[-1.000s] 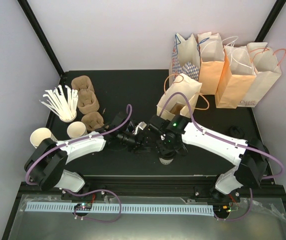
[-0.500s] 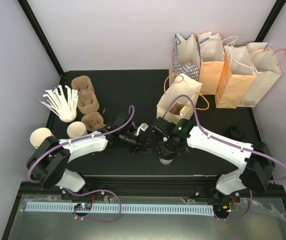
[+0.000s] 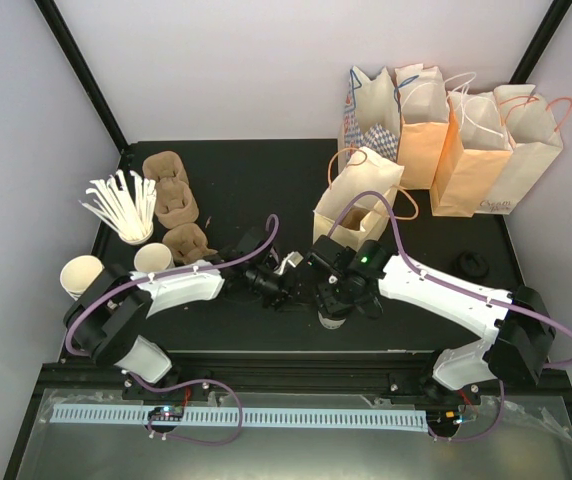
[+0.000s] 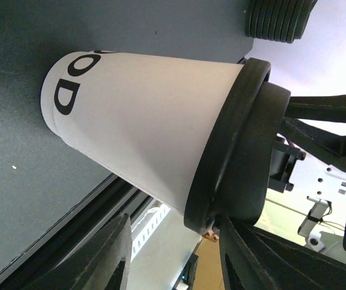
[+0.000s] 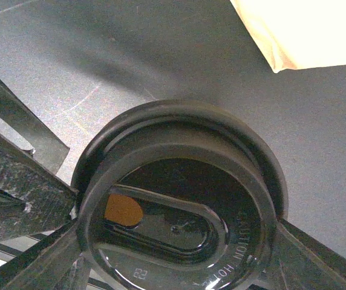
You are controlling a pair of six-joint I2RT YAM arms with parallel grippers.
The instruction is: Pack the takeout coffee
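Trouble is lying mostly at the rim. The takeout coffee [image 4: 143, 121] is standing upright near the front edge of the table [image 5: 161, 54] with its black lid [image 5: 179, 199] on top, and I cannot tell whether that lid is snapped fully down. If it is not, a lift by the lid is risking pulling it free and leaving or tipping the cup.

The right gripper [image 5: 176, 238] is clasping the lid from above, fingers spread wide across its raised top. The left gripper [image 4: 173, 266] is pointing at the cup's side, its fingers [image 4: 115, 254] standing apart and touching nothing visible — squeezing hard there is risking a crushed wall.

The cup is looking like thin, smooth white paper, tapered, with bold black letters. The lid is glossy moulded plastic, round and stepped, with an oval recess. An open brown paper bag [image 3: 358, 195] is standing near, behind the cup — soft-sided, likely buckling under a bump.
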